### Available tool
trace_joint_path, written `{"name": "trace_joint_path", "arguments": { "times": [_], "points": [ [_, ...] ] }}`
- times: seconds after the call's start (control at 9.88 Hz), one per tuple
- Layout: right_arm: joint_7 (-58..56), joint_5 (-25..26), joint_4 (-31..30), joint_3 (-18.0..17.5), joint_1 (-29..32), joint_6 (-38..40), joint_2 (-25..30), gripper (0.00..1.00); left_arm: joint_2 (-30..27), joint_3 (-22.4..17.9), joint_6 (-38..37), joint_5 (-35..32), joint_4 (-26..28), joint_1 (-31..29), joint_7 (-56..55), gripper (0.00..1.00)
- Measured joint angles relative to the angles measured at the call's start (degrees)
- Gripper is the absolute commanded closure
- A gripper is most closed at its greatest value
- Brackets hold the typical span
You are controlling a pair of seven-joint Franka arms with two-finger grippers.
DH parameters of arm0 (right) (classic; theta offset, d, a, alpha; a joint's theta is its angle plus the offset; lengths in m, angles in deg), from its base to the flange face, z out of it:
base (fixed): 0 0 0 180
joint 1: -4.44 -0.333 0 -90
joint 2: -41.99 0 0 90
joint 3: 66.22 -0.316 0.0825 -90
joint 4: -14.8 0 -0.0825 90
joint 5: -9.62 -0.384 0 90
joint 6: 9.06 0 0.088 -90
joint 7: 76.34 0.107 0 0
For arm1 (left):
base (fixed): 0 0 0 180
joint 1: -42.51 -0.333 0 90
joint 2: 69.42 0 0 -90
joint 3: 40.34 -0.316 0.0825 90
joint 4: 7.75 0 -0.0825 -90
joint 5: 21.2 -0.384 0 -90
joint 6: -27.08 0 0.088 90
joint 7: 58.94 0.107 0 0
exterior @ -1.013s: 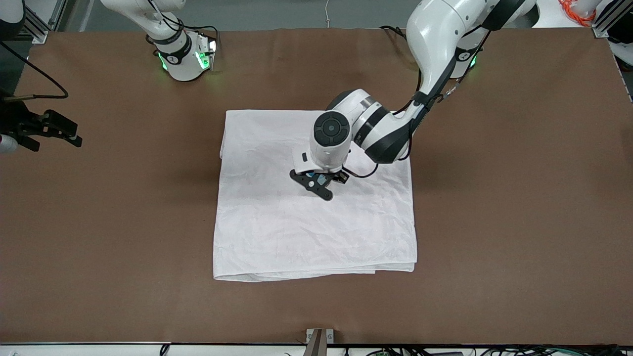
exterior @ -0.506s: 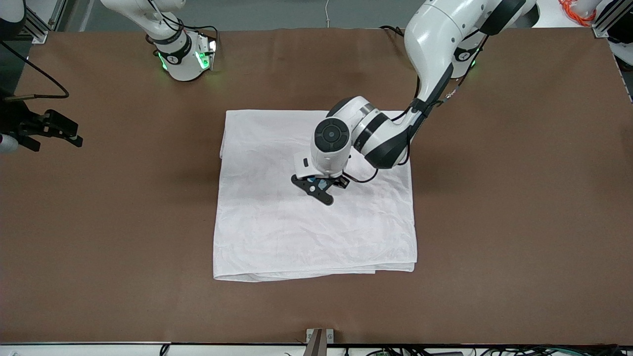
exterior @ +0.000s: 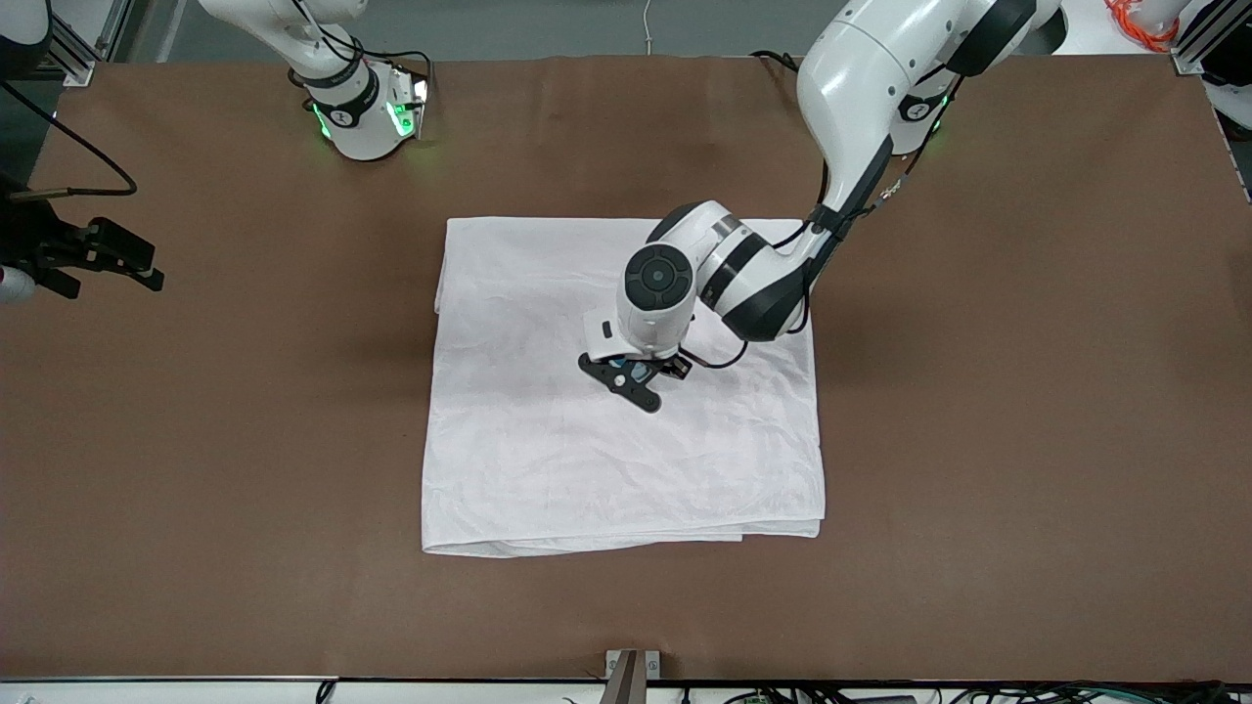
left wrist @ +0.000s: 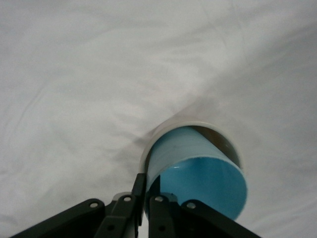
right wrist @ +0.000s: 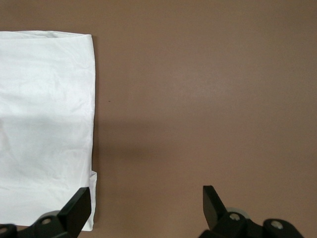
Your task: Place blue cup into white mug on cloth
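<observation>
The large, wrinkled, roughly square white cloth lies folded on the brown table, about midway between the two arms' ends. The left arm reaches down over the middle of the cloth, and the left gripper hangs low over it. In the left wrist view its black fingers stand very close together, pinching the rim of the small, handleless light-blue cup with its brighter blue inside; whether the pinch is still firm cannot be told. The blue cup sits tilted inside the cream-white ceramic mug, whose pale rim and darker inner wall show around it; the mug rests on the cloth, pressing a soft hollow into the fabric. In the front view the wrist covers nearly all of both vessels, so only a sliver of blue shows there, and the mug's handle cannot be made out. The right arm waits at its own end of the table, with the right gripper over bare brown tabletop well away from the cloth's edge, its fingers spread wide and holding nothing.
</observation>
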Motion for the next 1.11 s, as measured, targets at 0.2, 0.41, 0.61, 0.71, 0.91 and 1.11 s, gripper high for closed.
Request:
{"name": "trace_joint_path", "arguments": {
  "times": [0.2,0.41,0.61,0.71,0.91,1.11],
  "points": [
    [0.39,0.0,0.19,-0.07,0.0,0.0,0.01,0.01,0.19,-0.02,0.39,0.0,-0.04,0.05,-0.01,0.64],
    [0.51,0.0,0.2,-0.06,0.08,0.0,0.01,0.01,0.08,-0.02,0.45,0.0,-0.75,0.13,-0.02,0.6],
    [0.55,0.0,0.22,-0.06,0.09,0.01,0.01,0.01,-1.1,0.0,-1.34,0.0,-1.52,0.18,-0.03,0.58],
    [0.56,0.0,0.23,-0.1,0.09,0.02,0.01,0.01,-2.68,0.01,-3.94,0.0,-1.96,0.15,-0.02,0.58],
    [0.6,0.0,0.29,-1.22,1.05,0.02,0.0,0.01,-7.93,-0.06,-10.5,-0.01,-2.61,-0.32,-0.03,0.55],
    [0.63,0.0,0.56,-2.12,1.55,0.01,0.0,0.01,-13.06,-0.59,-14.31,-0.12,-2.67,-3.52,-0.22,0.33]
  ]
}}
